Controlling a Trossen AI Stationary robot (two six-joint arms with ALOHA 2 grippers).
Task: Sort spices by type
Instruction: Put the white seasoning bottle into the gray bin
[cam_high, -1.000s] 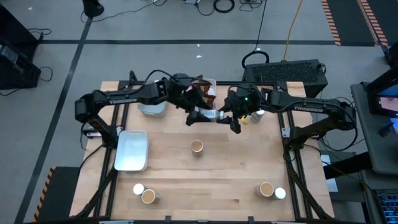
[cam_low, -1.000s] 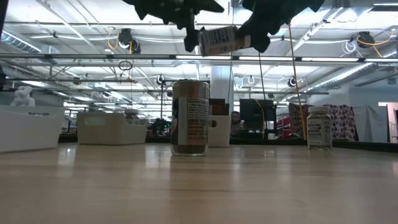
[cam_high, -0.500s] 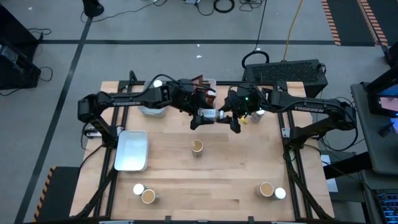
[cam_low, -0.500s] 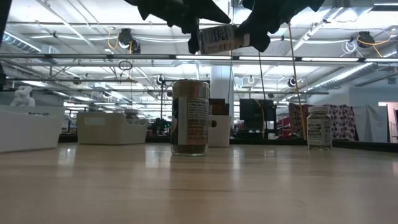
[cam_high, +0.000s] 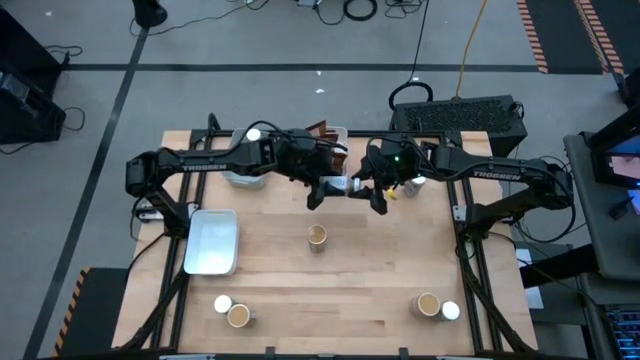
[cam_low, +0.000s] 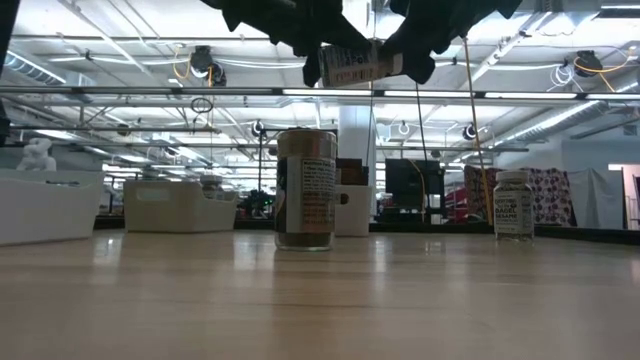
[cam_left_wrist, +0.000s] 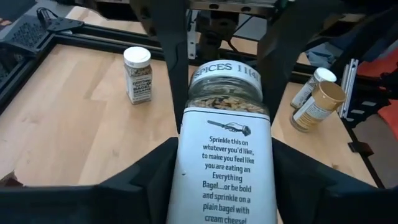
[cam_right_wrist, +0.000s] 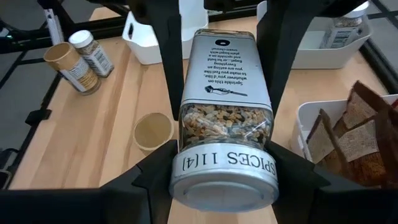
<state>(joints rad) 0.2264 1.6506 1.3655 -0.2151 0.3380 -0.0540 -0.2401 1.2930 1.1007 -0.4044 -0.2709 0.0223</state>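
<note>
A white-lidded spice jar hangs in mid-air over the far middle of the desk, caught between both arms in what looks like a handover. The jar lies on its side, its long axis running straight from one arm to the other: the right pincer is clamped on the lid end, its fingers flanking the silver cap, while the left pincer has its jaws set against the labelled body from the opposite side. In the left wrist view the dark fingers press on both flanks of the label, so the jar appears gripped at both ends. Any next move likely turns on that shared axis: one pincer must let go before the other can pull away along it. Below stands a tan-topped jar; a tray of brown packets sits by the desk's far edge, beside a white bin, with other jars near the front corners.
</note>
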